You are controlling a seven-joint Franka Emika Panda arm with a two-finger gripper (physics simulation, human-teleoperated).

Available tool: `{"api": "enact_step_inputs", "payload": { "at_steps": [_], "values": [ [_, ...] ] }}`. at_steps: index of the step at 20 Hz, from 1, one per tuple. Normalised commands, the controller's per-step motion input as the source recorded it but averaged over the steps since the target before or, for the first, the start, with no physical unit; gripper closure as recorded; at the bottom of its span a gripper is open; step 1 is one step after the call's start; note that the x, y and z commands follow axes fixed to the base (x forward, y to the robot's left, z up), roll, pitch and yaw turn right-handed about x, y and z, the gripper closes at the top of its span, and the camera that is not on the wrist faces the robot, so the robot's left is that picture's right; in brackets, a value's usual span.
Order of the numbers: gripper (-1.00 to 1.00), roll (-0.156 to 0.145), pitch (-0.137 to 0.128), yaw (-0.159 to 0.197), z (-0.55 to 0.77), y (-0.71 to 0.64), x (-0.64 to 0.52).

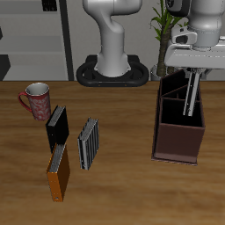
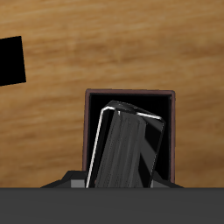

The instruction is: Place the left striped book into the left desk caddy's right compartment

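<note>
Two striped books [image 1: 89, 143] [image 2: 128, 149]; one black book [image 1: 57, 127]; one orange book [image 1: 58, 171]; one mug [image 1: 36, 100]; one caddy [image 1: 179, 134].

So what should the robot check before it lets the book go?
1. Book in the gripper: ok, it hangs from the closed fingers.
2. Book over the caddy: ok, the wrist view shows it above one open compartment.
3. Is it the right compartment: cannot tell for sure.
4. Book clear of the dividers: ok, dark gaps show around it in the wrist view.
5. Book low enough to drop softly: cannot tell.
6. Other striped book left on the table: ok.
</note>
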Motion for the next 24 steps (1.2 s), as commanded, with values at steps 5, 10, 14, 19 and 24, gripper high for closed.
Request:
{"api": "enact_step_inputs", "payload": {
  "at_steps": [5, 10, 14, 19, 24],
  "values": [
    [1.00, -0.009, 0.008, -0.011, -0.08, -0.03, 0.08],
    [1.00, -0.007, 0.021, -0.012, -0.13, -0.04, 0.08],
    [1.00, 0.005, 0.017, 0.000, -0.11, 0.00, 0.04],
    [1.00, 0.009, 0.014, 0.013, -0.15, 0.02, 0.01],
    [1.00, -0.005, 0.026, 0.009, -0.20, -0.06, 0.08]
  ]
}}
